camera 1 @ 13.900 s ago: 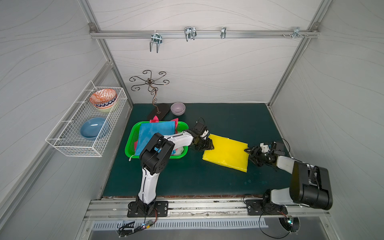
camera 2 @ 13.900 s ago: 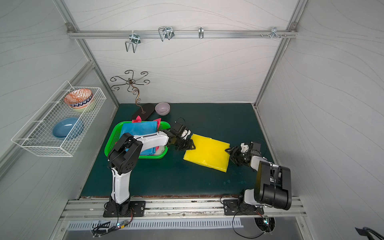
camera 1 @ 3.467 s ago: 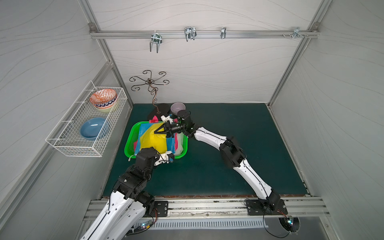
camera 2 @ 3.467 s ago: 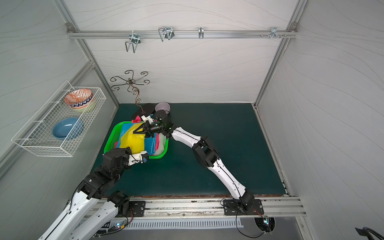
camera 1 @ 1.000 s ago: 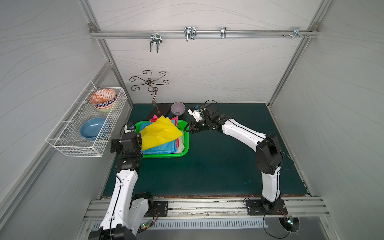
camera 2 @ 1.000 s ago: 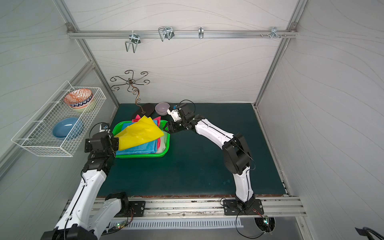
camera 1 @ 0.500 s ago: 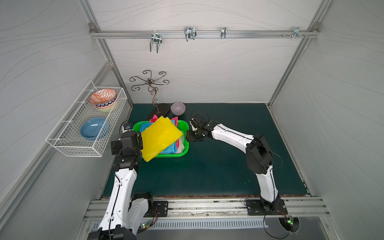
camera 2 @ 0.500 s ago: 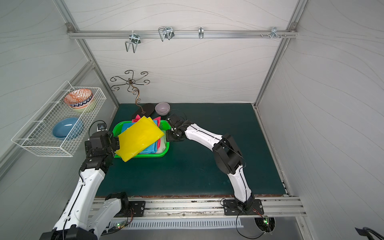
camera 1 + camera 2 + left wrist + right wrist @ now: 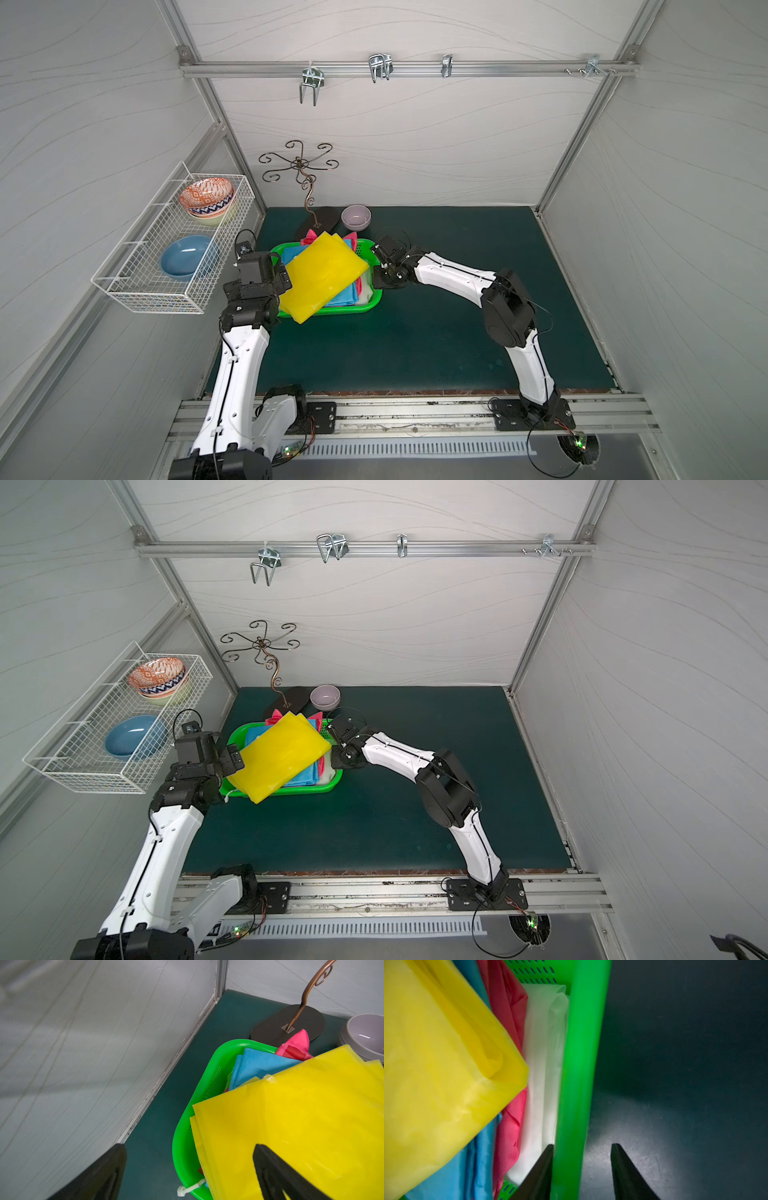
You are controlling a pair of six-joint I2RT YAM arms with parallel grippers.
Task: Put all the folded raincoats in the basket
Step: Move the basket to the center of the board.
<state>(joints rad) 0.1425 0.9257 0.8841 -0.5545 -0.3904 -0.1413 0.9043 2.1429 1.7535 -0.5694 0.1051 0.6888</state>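
On the left wall, at 9 o'clock in both top views, we see a white wire rack (image 9: 145, 291) holding a patterned bowl (image 9: 206, 199) and a blue bowl (image 9: 185, 259).

Next comes the left gripper (image 9: 286, 277), at the 9 o'clock side of the basket (image 9: 365, 302). In the left wrist view its fingers (image 9: 99, 1174) stand wide apart with nothing pinched between them. One is over the mat (image 9: 436, 332) and the other over the raincoat's surface; we cannot tell whether it touches.

The basket sits at about 10 o'clock on the mat. In it the yellow raincoat (image 9: 326, 274), folded flat, lies tilted on a pile of folded blue (image 9: 259, 1061), pink (image 9: 295, 1047) and white (image 9: 542, 1064) pieces. Its corner at 7 o'clock sticks out past the basket's rim.

At 12 o'clock from the basket stand a scrolled metal stand (image 9: 307, 195) and, just beside it, a lilac bowl (image 9: 356, 217).

At the basket's 3 o'clock side we find the right gripper (image 9: 376, 272). In the right wrist view its jaws are half spread and sit astride the basket's wall. One finger is inside, against the wall beside the white piece. The other is outside over the mat, apart from the wall, so it grips nothing.
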